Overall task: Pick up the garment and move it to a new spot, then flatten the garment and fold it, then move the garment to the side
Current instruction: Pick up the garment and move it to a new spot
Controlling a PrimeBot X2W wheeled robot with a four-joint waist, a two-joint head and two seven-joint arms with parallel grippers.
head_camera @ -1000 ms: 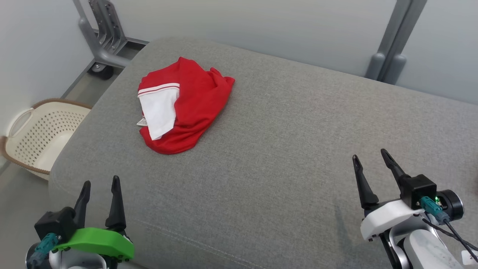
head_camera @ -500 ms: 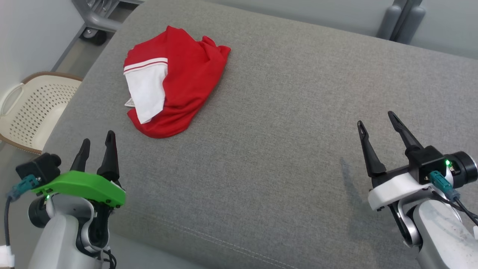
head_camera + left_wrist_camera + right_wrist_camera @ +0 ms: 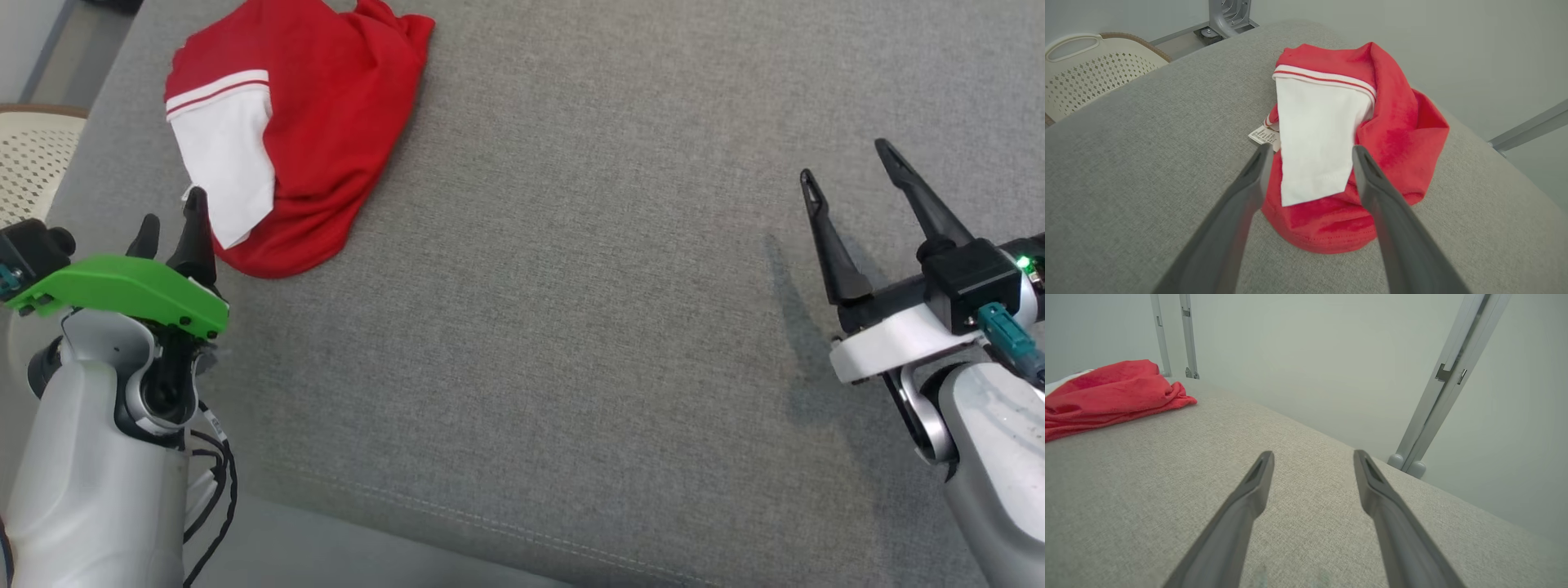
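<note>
The garment (image 3: 318, 131) is a crumpled red piece with a white panel and a red-and-white striped band, lying at the far left of the grey cushion (image 3: 571, 310). In the left wrist view the garment (image 3: 1396, 134) sits just beyond my fingers, a small label at its left side. My left gripper (image 3: 171, 220) is open, its tips at the garment's near edge, nothing between them. My right gripper (image 3: 845, 159) is open and empty above the cushion's right side, far from the garment (image 3: 1106, 396), which shows at the far left of the right wrist view.
A cream perforated laundry basket (image 3: 1090, 69) stands on the floor beyond the cushion's left edge. Grey metal frame posts (image 3: 1449, 375) rise against the pale wall behind the cushion. The cushion's seam (image 3: 506, 531) runs along its near edge.
The head camera has tilted down and the whole picture has shifted. Both arms have reached forward; the left gripper has closed in on the garment's near edge. Both stay open.
</note>
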